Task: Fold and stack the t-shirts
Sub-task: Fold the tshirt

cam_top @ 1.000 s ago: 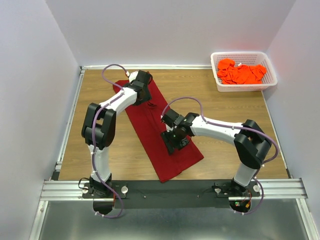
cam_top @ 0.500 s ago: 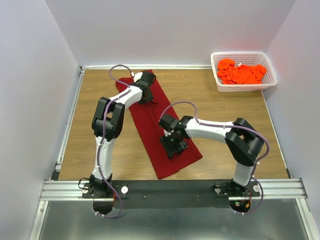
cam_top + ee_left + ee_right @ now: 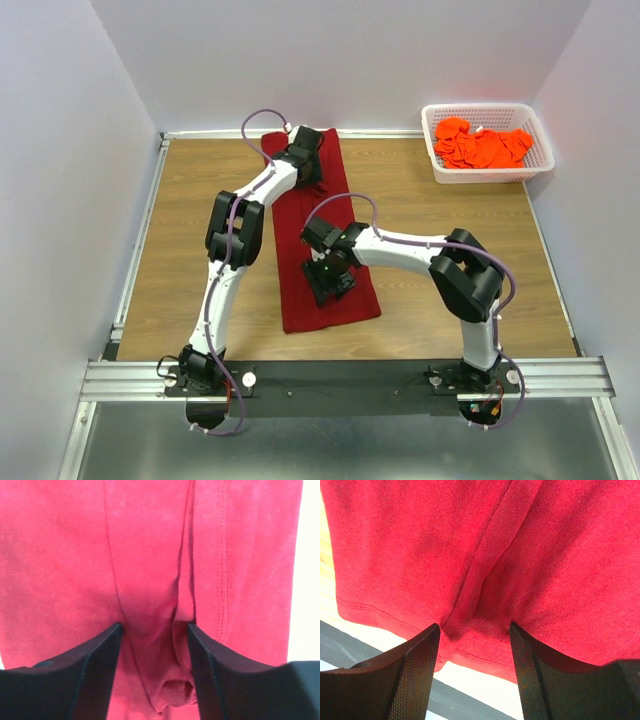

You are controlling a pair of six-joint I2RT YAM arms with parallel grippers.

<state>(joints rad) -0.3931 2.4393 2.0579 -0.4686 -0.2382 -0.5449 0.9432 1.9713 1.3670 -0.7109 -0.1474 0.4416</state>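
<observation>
The dark red t-shirt [image 3: 300, 308] lies as a long folded strip on the wooden table, running almost straight from far to near. My left gripper [image 3: 309, 176] rests on its far end, jaws apart, with a loose wrinkle of cloth [image 3: 150, 545] between the fingers [image 3: 95, 655]. My right gripper [image 3: 328, 284] presses on the near end close to the hem, jaws also apart over a small ridge of the shirt [image 3: 470, 540]. The left gripper [image 3: 155, 630] and the right gripper [image 3: 475, 630] stand open. Orange t-shirts [image 3: 482, 147] lie heaped in the basket.
A white mesh basket [image 3: 487, 108] stands at the back right corner of the table [image 3: 492, 236]. White walls close in the left, back and right sides. A black rail [image 3: 350, 378] with both arm bases runs along the near edge.
Both arms have turned the dark red shirt: its far end slid right, its near end slid left, so the slanted strip now lies nearly straight. The left jaws narrowed, then widened again.
</observation>
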